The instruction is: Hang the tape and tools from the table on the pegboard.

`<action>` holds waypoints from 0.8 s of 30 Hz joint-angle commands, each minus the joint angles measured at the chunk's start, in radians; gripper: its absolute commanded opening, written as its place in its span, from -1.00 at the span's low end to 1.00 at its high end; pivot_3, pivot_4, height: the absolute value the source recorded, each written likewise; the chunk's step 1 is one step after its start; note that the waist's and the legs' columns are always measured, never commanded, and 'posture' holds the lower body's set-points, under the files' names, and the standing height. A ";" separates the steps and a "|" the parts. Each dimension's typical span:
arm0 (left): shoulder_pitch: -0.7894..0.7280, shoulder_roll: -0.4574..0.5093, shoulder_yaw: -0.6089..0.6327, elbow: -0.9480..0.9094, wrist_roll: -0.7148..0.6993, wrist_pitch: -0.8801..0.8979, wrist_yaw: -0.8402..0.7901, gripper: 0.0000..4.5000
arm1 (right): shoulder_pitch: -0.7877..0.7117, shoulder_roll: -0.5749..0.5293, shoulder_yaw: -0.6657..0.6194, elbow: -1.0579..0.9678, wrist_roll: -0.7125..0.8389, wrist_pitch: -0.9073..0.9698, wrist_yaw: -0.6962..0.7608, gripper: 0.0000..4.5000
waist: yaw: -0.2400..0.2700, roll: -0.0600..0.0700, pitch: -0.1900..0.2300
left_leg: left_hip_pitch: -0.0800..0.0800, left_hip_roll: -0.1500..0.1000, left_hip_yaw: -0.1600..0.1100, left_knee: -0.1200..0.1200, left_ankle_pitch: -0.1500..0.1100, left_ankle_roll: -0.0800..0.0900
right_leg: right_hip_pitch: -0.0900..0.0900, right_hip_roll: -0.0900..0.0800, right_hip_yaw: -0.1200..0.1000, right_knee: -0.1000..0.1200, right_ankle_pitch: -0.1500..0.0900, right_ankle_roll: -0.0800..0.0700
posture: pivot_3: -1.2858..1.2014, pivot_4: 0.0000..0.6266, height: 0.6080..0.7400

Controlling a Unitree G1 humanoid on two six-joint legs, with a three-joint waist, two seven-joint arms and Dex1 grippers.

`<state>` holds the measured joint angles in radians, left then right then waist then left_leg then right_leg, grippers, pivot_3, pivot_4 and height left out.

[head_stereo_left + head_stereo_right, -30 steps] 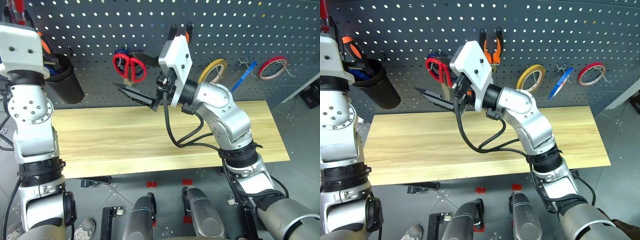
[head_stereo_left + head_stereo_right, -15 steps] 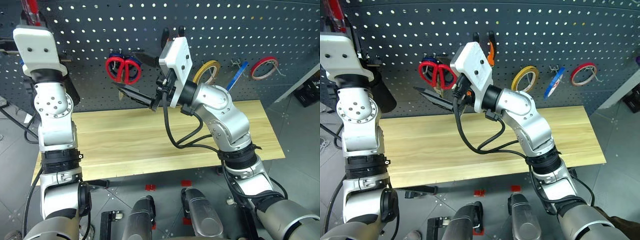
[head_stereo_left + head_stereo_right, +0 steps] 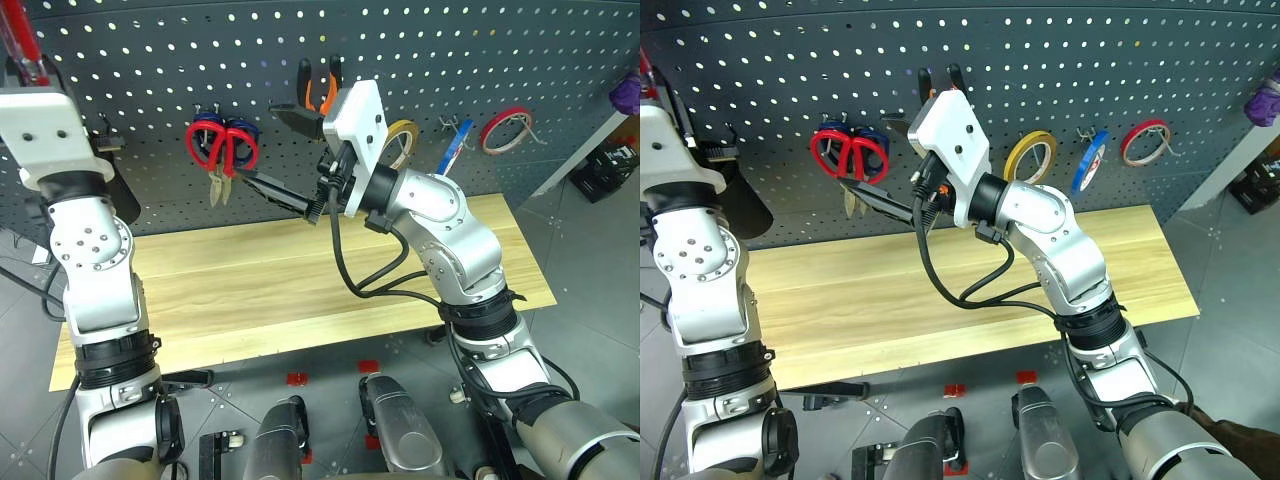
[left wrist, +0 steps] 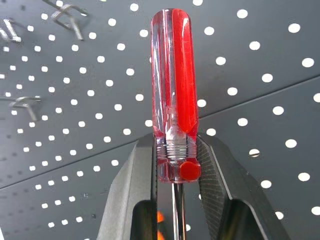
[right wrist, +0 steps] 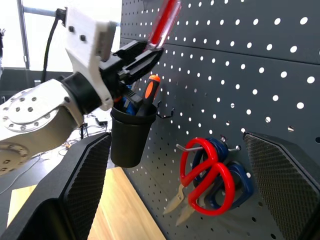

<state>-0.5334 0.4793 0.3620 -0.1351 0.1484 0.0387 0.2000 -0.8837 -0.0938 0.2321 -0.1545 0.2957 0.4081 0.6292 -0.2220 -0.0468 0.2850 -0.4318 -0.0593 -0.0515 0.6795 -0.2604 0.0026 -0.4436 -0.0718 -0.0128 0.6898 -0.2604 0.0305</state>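
Two black fingers [image 4: 216, 172] of the left gripper [image 4: 176, 165] were clamped on the neck of the red-handled screwdriver [image 4: 174, 90], its clear handle standing up past their tips just in front of the pegboard [image 3: 160, 90] and above the black cup [image 5: 129, 137] hooked there. To the right of that cup on the pegboard hung the red scissors [image 3: 213, 148], pliers [image 3: 318, 88] and blue tape [image 3: 1084, 162], while the right gripper [image 3: 275, 150] held its fingers spread wide and empty before the scissors. Below the pegboard the wooden counter [image 3: 250, 290] stood over grey floor tiles [image 3: 590, 330].
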 commanded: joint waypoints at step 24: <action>0.107 -0.020 -0.013 -0.343 -0.084 0.185 -0.139 0.99 | 0.092 -0.056 -0.048 -0.143 0.095 0.030 0.061 1.00 | 0.002 0.001 -0.023 | 0.000 -0.001 0.000 0.000 0.000 0.000 | 0.001 0.000 0.001 0.004 0.000 0.000 | -0.18 -0.37 1.00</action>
<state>-0.4621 0.4568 0.3539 -0.3722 0.1000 0.1812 0.1104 -0.8197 -0.1313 0.2154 -0.2196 0.3453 0.4265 0.6689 -0.2198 -0.0463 0.2623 -0.4317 -0.0601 -0.0515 0.6797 -0.2608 0.0030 -0.4429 -0.0721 -0.0119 0.6943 -0.2604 0.0306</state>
